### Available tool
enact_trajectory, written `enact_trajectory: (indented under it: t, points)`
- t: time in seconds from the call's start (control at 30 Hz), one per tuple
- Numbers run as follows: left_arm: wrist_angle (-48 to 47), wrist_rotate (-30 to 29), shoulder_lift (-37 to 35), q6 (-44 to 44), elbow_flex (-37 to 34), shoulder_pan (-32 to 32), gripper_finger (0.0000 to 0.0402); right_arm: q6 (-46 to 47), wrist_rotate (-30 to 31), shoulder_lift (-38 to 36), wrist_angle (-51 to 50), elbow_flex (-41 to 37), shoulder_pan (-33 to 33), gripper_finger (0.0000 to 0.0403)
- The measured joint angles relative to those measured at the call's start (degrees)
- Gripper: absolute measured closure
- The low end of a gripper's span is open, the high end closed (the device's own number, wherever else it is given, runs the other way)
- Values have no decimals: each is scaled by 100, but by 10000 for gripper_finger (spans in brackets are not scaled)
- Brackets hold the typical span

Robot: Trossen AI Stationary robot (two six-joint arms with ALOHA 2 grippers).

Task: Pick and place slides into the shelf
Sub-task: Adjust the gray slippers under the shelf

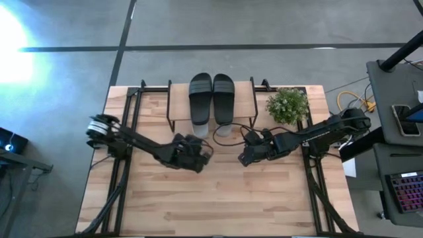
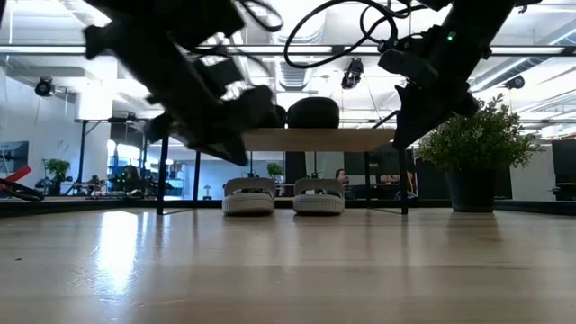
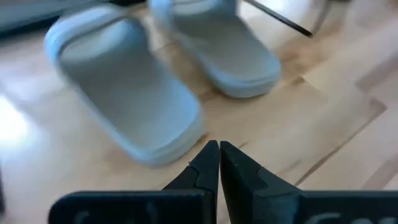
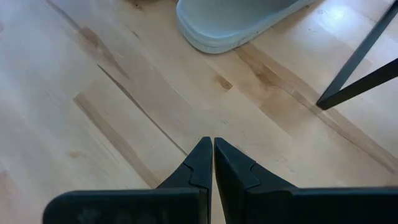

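We see the small low shelf (image 1: 246, 99) — a light wooden top board on thin black metal legs — standing at the twelve o'clock side of the pale wooden tabletop (image 1: 218, 198) in the high view. Two black open-toed slides (image 1: 211, 96) lie side by side on its top board, and two light grey slides (image 2: 283, 196) sit on the tabletop underneath it, their ends poking out from below the board toward six o'clock. The left end effector (image 3: 219, 147) hangs above the tabletop just at seven o'clock of the shelf, its two dark fingers pressed together with nothing between them; its wrist view looks down on both grey slides close ahead. The right end effector (image 4: 212, 143) hangs at about five o'clock of the shelf, fingers likewise closed on nothing — ahead of it we see the end of one grey slide and two black shelf legs (image 4: 360, 68). A green potted plant (image 1: 287, 104) stands on the tabletop just at three o'clock of the shelf, near the right arm.
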Motion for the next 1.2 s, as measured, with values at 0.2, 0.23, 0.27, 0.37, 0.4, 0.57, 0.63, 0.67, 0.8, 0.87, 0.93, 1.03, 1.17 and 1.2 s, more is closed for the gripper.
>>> enact_trajectory:
  t: [0.2, 0.23, 0.27, 0.37, 0.4, 0.57, 0.63, 0.67, 0.8, 0.87, 0.93, 1.03, 1.17, 1.2]
  points:
    - [-5, -76, 595, 621, 520, 166, 402, -2, 1, 2, -64, 0, 0, 394]
    - [-7, -76, 648, 621, 548, 213, 402, -2, 2, 2, -95, 0, 0, 394]
    - [-14, -70, 679, 622, 561, 261, 402, -1, 2, 2, -123, 0, 0, 394]
    - [-31, -29, 686, 629, 530, 434, 402, 0, 7, 2, -213, 0, 3, 394]
    - [-39, -18, 674, 628, 507, 500, 402, 11, 18, 2, -266, 0, 15, 394]
    - [-25, 290, 557, 628, 501, 898, 402, 285, 423, -96, -657, 0, 208, 394]
    - [-23, 606, 566, 655, 498, 1023, 401, 471, 573, -174, -955, -2, 304, 394]
    - [-19, 697, 567, 672, 496, 1066, 401, 591, 646, -222, -1089, -2, 353, 394]
    - [-3, 744, 629, 938, 488, 1161, 401, 1176, 968, -417, -1745, -14, 567, 394]
    - [37, 683, 659, 990, 492, 1212, 401, 1449, 1097, -509, -1992, -42, 654, 394]
    - [16, 604, 678, 1017, 489, 1244, 401, 1630, 1228, -595, -2128, -62, 727, 394]
    - [225, 615, 693, 1181, 481, 1270, 401, 1768, 1314, -707, -2216, -148, 774, 394]
    - [335, 666, 833, 1374, 468, 1267, 401, 1799, 1331, -832, -2216, -317, 776, 394]
    - [345, 652, 841, 1378, 468, 1237, 401, 1799, 1329, -864, -2201, -360, 776, 394]
